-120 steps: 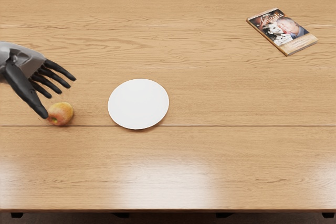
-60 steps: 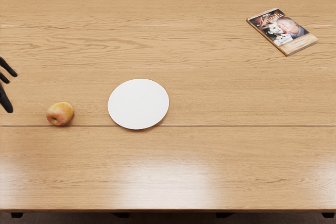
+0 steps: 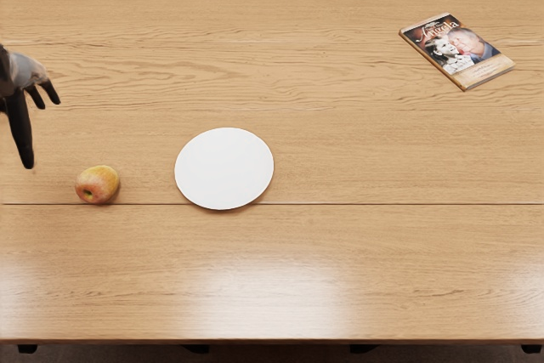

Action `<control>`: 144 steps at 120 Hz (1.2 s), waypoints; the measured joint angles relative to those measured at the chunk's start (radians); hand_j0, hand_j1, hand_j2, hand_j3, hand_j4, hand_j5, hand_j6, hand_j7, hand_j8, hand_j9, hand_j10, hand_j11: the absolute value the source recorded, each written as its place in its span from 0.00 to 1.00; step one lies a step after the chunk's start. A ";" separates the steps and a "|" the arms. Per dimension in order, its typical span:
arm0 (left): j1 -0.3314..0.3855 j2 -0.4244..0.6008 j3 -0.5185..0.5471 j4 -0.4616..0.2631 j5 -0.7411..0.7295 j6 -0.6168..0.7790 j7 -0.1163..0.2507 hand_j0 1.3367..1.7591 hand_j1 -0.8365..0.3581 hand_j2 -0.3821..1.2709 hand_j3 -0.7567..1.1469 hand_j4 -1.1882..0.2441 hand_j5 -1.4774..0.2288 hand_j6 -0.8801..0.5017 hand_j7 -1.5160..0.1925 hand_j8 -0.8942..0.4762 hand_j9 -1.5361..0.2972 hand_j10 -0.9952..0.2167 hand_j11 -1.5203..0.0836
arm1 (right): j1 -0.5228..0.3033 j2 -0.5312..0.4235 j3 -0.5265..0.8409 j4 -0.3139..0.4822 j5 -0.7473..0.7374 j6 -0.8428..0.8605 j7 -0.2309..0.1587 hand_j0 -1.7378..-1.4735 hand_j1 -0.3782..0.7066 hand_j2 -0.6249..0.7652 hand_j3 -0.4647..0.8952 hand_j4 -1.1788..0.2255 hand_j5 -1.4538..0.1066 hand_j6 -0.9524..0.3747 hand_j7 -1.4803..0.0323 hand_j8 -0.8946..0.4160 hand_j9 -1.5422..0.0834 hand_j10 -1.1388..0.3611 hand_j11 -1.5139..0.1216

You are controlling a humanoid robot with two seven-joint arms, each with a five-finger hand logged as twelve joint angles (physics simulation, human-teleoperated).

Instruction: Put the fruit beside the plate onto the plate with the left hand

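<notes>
A red-yellow apple (image 3: 97, 184) lies on the wooden table to the left of a white round plate (image 3: 224, 167), a short gap between them. The plate holds nothing. My left hand (image 3: 24, 108) shows at the picture's left edge, up and to the left of the apple and clear of it. Its dark fingers (image 3: 20, 133) are spread, pointing down and to the right, and hold nothing. The right arm does not show.
A book (image 3: 456, 50) with a photo cover lies at the far right of the table. The table's front edge runs along the bottom of the picture.
The left hand drew back from the apple almost out of view, then came back in at the left edge, higher up. Apple and plate have not moved.
</notes>
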 joint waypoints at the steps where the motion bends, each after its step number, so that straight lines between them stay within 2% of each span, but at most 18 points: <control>1: 0.004 -0.003 -0.001 0.000 0.012 0.000 -0.001 0.76 0.76 0.26 0.40 0.67 0.69 0.47 0.71 0.48 0.67 0.63 0.76 | 0.000 0.000 0.000 0.000 0.000 0.000 0.000 0.30 0.07 0.44 0.34 0.81 0.90 0.69 0.95 0.66 0.92 0.74 0.90; 12: 0.029 -0.015 -0.026 0.006 0.105 0.002 -0.009 0.76 0.76 0.26 0.40 0.67 0.69 0.47 0.71 0.48 0.67 0.63 0.76 | 0.000 0.000 0.000 0.000 0.000 0.000 0.000 0.30 0.07 0.44 0.34 0.81 0.90 0.69 0.95 0.66 0.92 0.74 0.90; 29: 0.065 -0.033 -0.081 0.012 0.154 0.001 -0.013 0.76 0.76 0.26 0.40 0.67 0.69 0.47 0.71 0.48 0.67 0.63 0.76 | 0.000 0.000 0.000 0.000 0.000 0.000 0.000 0.30 0.07 0.44 0.34 0.81 0.90 0.69 0.95 0.66 0.92 0.74 0.90; 46: 0.124 -0.063 -0.111 0.025 0.166 0.001 -0.014 0.76 0.76 0.26 0.40 0.67 0.69 0.47 0.71 0.48 0.67 0.63 0.76 | 0.000 0.000 0.000 0.000 0.000 0.000 0.000 0.30 0.07 0.44 0.34 0.81 0.90 0.69 0.95 0.66 0.92 0.74 0.90; 67: 0.214 -0.119 -0.123 0.078 0.200 0.029 -0.014 0.76 0.76 0.26 0.40 0.67 0.69 0.47 0.71 0.48 0.67 0.63 0.76 | 0.000 0.000 0.000 0.000 0.000 0.000 0.000 0.30 0.07 0.44 0.34 0.81 0.90 0.69 0.95 0.66 0.92 0.74 0.90; 116: 0.323 -0.173 -0.134 0.099 0.207 0.092 -0.015 0.76 0.76 0.26 0.40 0.67 0.69 0.47 0.71 0.48 0.67 0.63 0.76 | 0.000 0.000 0.000 0.000 0.000 0.000 0.000 0.30 0.07 0.44 0.34 0.81 0.90 0.69 0.95 0.66 0.92 0.74 0.90; 144: 0.385 -0.192 -0.133 0.145 0.204 0.093 -0.015 0.76 0.76 0.26 0.40 0.67 0.69 0.47 0.71 0.48 0.67 0.63 0.76 | 0.000 0.000 0.000 0.000 0.000 0.000 0.000 0.30 0.07 0.44 0.34 0.81 0.90 0.69 0.95 0.66 0.92 0.74 0.90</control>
